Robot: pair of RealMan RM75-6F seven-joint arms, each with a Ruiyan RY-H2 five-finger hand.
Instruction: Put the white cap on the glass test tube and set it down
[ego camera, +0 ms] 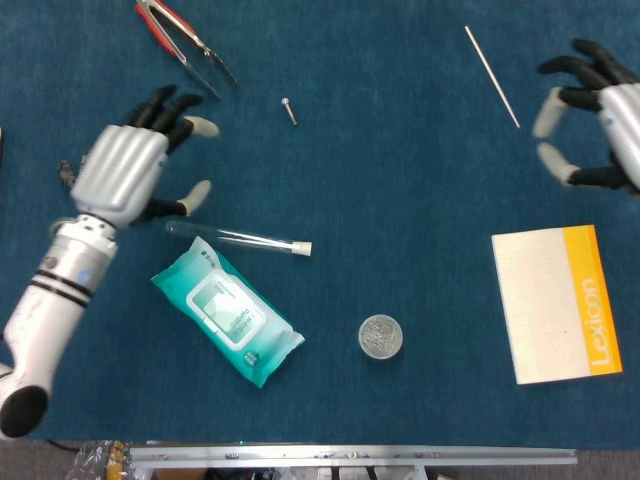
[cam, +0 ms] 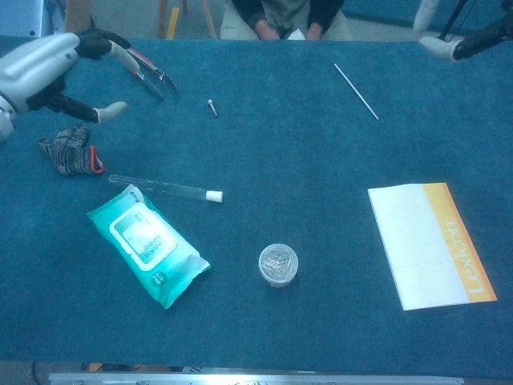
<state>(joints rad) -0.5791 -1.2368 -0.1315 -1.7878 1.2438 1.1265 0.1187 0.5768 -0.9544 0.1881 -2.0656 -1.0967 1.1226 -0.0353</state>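
- glass test tube (ego camera: 238, 238) lying flat on the blue worktop (ego camera: 400, 150), white cap (ego camera: 300, 248) fitted on its right end, bare end pointing left.
- in chest view, same tube (cam: 164, 188) resting just above the teal wipes pack (cam: 148, 245), apparently just touching the pack's upper corner.
- left robot hand (ego camera: 125, 170) raised above the worktop, released, fingers spread, holding nothing; apart from the tube, up and to the left of it.
- in chest view, left robot hand (cam: 48, 68) high at the top-left edge, thumb tip white, clear of the tube.
- right robot hand (ego camera: 600, 125) at the far right edge, partly cut off by the frame, fingers apart and loosely curved, nothing in it.
- in chest view, only fingertips of the right robot hand (cam: 461, 44) showing at the top right.
- striped glove (cam: 68, 148) crumpled left of the tube's bare end.
- red-handled tongs (ego camera: 185, 40) near the top left, small screw (ego camera: 289, 108) to their right.
- thin rod (ego camera: 491, 62) lying aslant near the top right.
- round lidded container (ego camera: 380, 337) below the cap end, well apart from it.
- white and orange booklet (ego camera: 555, 305), marked "lexicon", at the right.
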